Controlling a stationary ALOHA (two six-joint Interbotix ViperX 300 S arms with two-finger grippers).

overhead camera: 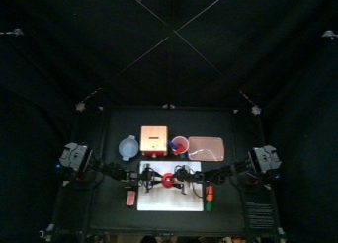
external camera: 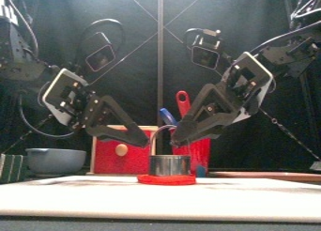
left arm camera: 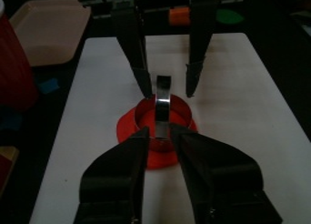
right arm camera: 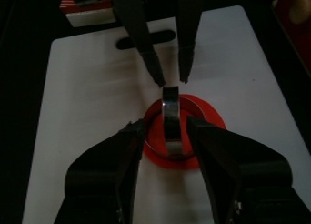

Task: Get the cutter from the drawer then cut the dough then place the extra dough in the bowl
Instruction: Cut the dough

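Metal cutter (external camera: 170, 165) sits on the dough (external camera: 167, 179) mid-board (external camera: 75, 203); left gripper (external camera: 156, 141) still open around the cutter's top, right gripper (external camera: 178, 139) part-open, straddling the cutter.

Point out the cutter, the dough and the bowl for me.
cutter (external camera: 170, 166): front view, on its metal wall.
dough (external camera: 167, 179): front view, on its red front edge.
bowl (external camera: 56, 161): front view, on its blue-grey outer wall.
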